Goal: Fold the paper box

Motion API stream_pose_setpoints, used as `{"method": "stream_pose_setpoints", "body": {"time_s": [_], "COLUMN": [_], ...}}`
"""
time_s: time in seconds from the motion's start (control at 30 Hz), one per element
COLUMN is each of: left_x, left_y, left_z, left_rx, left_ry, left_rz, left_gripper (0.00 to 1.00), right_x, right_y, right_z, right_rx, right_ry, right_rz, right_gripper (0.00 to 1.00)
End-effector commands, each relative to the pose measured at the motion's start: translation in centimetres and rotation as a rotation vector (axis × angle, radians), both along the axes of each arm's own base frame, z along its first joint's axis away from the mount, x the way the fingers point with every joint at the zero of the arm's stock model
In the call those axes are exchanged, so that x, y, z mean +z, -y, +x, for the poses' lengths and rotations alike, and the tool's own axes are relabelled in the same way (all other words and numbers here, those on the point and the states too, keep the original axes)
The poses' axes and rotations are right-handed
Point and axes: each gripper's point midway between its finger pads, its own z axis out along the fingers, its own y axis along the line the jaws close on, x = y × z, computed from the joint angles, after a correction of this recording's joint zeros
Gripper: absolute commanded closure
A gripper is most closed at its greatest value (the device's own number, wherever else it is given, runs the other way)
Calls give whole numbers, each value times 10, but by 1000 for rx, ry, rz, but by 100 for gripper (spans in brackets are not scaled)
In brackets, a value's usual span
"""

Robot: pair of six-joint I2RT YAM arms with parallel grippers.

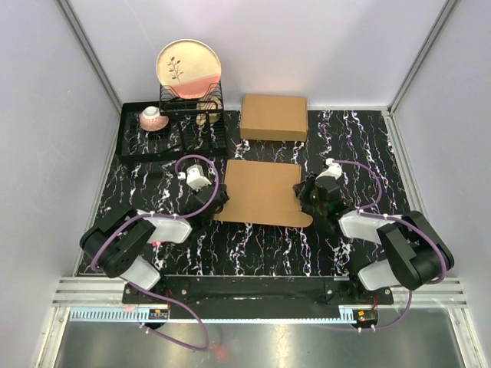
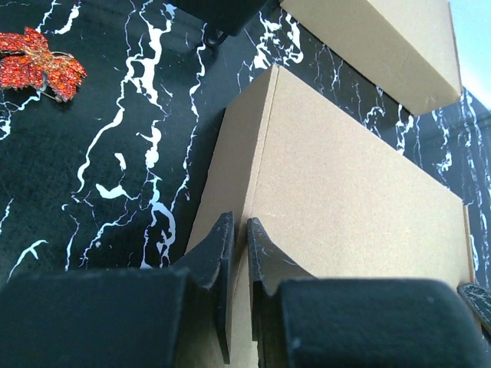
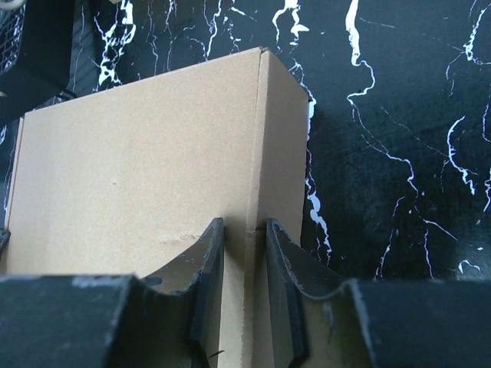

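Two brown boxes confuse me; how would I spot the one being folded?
On the black marbled mat, look at the middle. The paper box lies there, a rounded tab on its near edge, its sides held by the left gripper and right gripper; the other brown box sits farther back, untouched.

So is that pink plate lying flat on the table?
No, the plate stands upright on its edge in the wire rack at the back left.
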Motion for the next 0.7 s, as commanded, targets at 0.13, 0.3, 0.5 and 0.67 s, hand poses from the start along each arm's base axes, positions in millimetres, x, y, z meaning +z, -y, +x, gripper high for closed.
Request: {"method": "stream_pose_setpoints", "body": {"time_s": [0.13,0.3,0.5,0.67], "left_x": [-93,-85,-3,30], "left_y": [36,23,11,6], "left_z": [-89,-88,-55,-45], "left_rx": [-306,-278,-199,-174], "left_ry": [-347,-321,-133,-75], "left_rz": [4,36,102,91], "left_gripper": [100,99,76,60], "right_x": [-79,-68,-10,15], "right_y": [-34,-30,-14,0], "right_z": [-74,-75,-62,-56], "right_rx": [177,160,109,67], "right_ry": [-388,-368,-247,-198], "right_rz": [30,37,-28,-86], "right_gripper": [82,80,54,41]}}
